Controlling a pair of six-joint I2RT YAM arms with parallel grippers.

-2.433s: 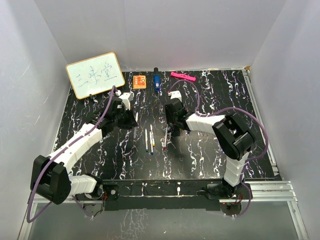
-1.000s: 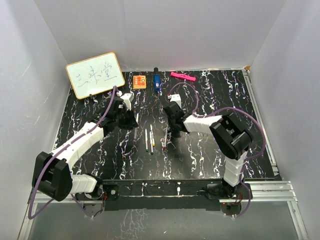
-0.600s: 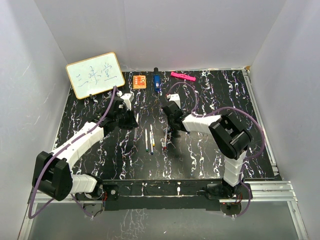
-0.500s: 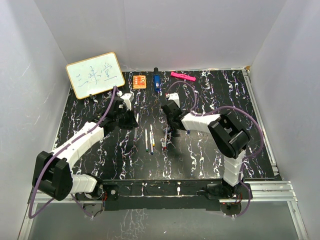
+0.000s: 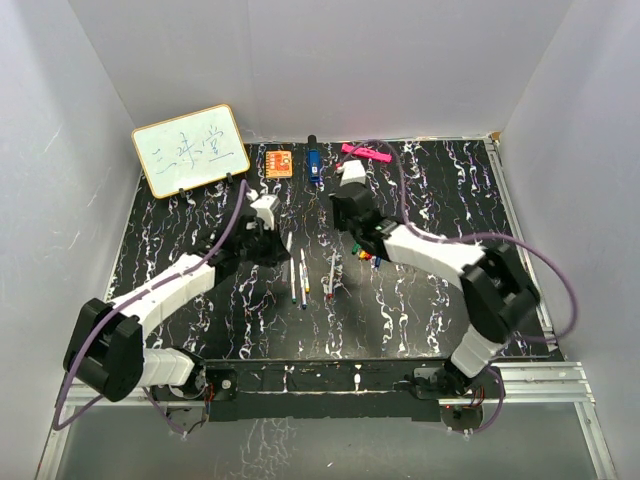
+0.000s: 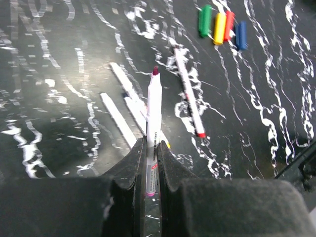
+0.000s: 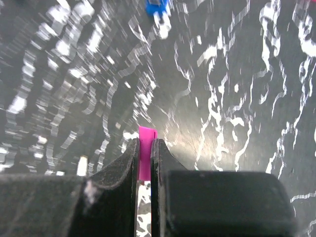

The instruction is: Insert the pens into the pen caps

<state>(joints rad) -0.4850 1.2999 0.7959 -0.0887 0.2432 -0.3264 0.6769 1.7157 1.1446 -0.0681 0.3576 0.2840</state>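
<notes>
Left tool [image 6: 150, 145] first: it's clamped hard on a purple-tipped pen [image 6: 153, 113], both fingers pinching the white barrel low down. The purple tip pokes straight out ahead of them. That pen is up off the black, white-veined surface [image 5: 430, 310].

Four more pens lie flat beneath it. A red-tipped pen [image 6: 189, 98] slants away to the right. An orange-ended pen [image 6: 124, 82] runs partly behind the held barrel. Two other pens [image 6: 116, 116], their tip colours hard to make out, lie just to the left of that one.

Further out, four loose caps sit in a tight row, side by side: green cap [image 6: 204, 20], yellow cap [image 6: 219, 28], red cap [image 6: 229, 25] and blue cap [image 6: 240, 35]. From above, that row lies right beside the right forearm.

Over to the right tool [image 7: 144, 144]: its fingers are squeezed together on a purple cap [image 7: 146, 150], with the cap's open end peeking out just past the fingertips. The wrist picture is smeared, but a blue marker [image 7: 158, 7] shows at its top edge, well ahead of the cap.

From overhead, the two tools are near each other at mid-surface but apart, the pen tip and the cap not touching. Along the far edge stand a whiteboard [image 5: 190, 150], an orange block [image 5: 279, 162] and a pink bar [image 5: 366, 153].
</notes>
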